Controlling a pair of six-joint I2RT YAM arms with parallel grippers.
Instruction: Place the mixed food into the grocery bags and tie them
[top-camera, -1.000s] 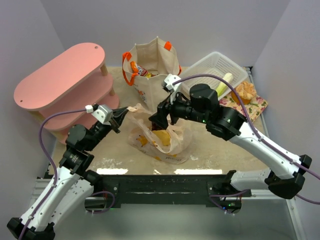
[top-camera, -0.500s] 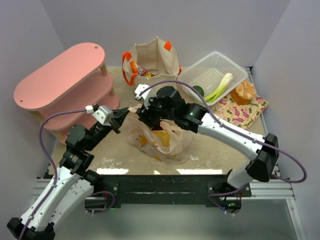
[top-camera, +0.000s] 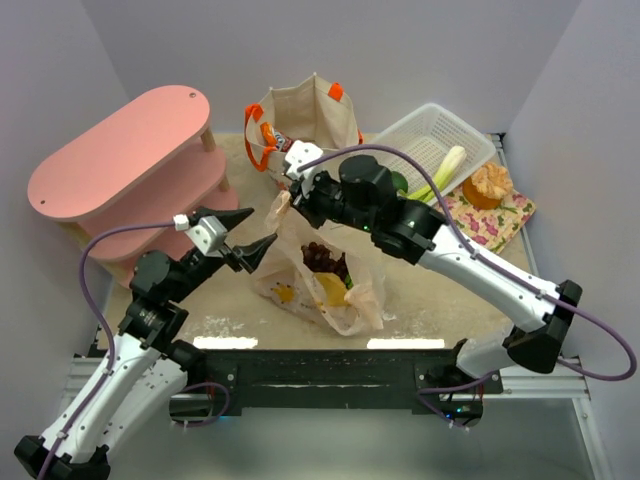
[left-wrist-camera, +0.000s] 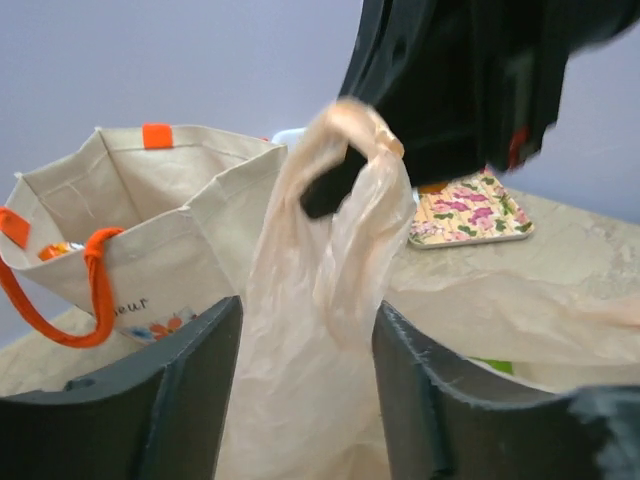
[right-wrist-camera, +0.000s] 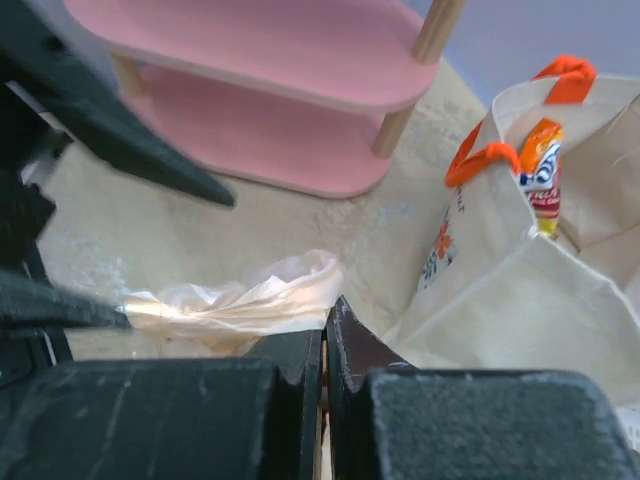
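the counter (top-camera: 440, 290) is taken up along its left edge by a pink shelf (top-camera: 120, 150). at the middle of the far edge a canvas tote (top-camera: 305, 115) is stood upright and open, with a snack packet (right-wrist-camera: 540, 165) seen inside. the peach plastic bag (top-camera: 300, 285) is laid near the middle of the near edge, its mouth pulled open, and dark grapes (top-camera: 322, 258) and something yellow are seen in it. in the far right corner a white basket (top-camera: 425, 135) is set, with a leek (top-camera: 445, 168) and a green vegetable (top-camera: 399, 182) in it. beside it, the bread (top-camera: 487, 185) is left on a floral mat (top-camera: 485, 225) at the right edge.

the right end effector (top-camera: 287, 198) is closed tight on one handle loop (left-wrist-camera: 350, 135) of the plastic bag, which is lifted toward the tote. the left end effector (top-camera: 262, 226) is held partly open with nothing gripped. the raised strip of bag is framed between its fingers (left-wrist-camera: 180, 400), and whether it is touched cannot be told.

the step in hand is judged to be the tying of the plastic bag, though some food is not yet packed. for the next move, the other handle would have to be caught by the left end effector so that the two can be crossed and knotted. the thin film is likely to slip or tear if pulled hard.
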